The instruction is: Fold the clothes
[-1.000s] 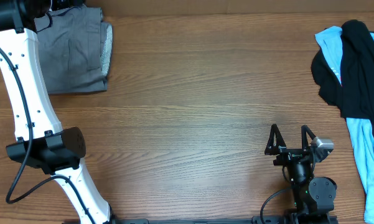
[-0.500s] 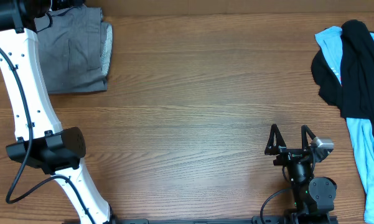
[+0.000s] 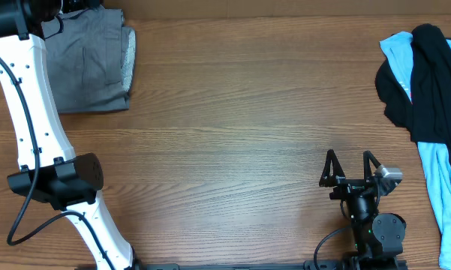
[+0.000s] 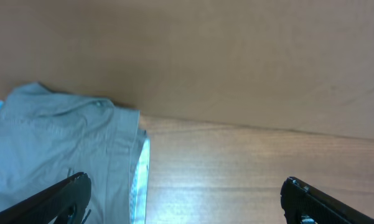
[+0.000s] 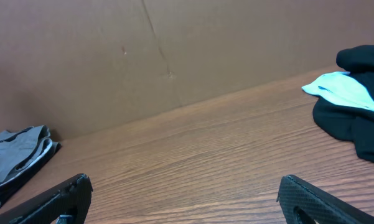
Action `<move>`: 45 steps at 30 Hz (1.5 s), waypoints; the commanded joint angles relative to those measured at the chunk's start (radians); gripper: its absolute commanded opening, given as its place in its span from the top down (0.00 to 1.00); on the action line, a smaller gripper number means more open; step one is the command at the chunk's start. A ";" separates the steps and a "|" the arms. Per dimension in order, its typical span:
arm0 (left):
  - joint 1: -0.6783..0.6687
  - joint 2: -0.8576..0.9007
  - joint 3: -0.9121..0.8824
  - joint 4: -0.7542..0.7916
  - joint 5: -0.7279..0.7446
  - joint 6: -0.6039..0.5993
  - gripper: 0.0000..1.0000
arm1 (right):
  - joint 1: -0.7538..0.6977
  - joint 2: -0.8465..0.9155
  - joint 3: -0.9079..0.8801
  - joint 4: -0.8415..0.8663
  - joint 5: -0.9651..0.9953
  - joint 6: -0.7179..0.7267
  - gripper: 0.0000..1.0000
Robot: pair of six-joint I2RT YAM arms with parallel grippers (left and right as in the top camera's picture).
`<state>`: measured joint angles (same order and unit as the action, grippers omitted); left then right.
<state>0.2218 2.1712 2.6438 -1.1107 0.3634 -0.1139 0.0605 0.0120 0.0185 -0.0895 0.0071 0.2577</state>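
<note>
The grey shorts lie folded at the table's far left corner; they also show in the left wrist view and far off in the right wrist view. My left gripper is open and empty, its jaws spread over the shorts' right edge; in the overhead view it is out of frame beyond the top left. A black garment lies over a pale-blue garment at the right edge. My right gripper is open and empty near the front edge.
The left arm's white links run along the table's left side. A brown cardboard wall stands behind the wooden table.
</note>
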 commanded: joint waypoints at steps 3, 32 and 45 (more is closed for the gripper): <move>-0.045 -0.116 -0.006 -0.085 -0.035 -0.014 0.00 | 0.006 -0.009 -0.010 0.005 -0.002 0.000 0.00; -0.248 -1.691 -1.761 0.236 -0.237 0.019 0.00 | 0.006 -0.009 -0.010 0.005 -0.002 0.000 0.00; -0.248 -1.956 -2.327 0.831 -0.230 0.020 0.00 | 0.006 -0.009 -0.010 0.005 -0.002 0.000 0.00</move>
<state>-0.0200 0.2291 0.4004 -0.3592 0.1417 -0.0986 0.0605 0.0120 0.0185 -0.0902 0.0059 0.2581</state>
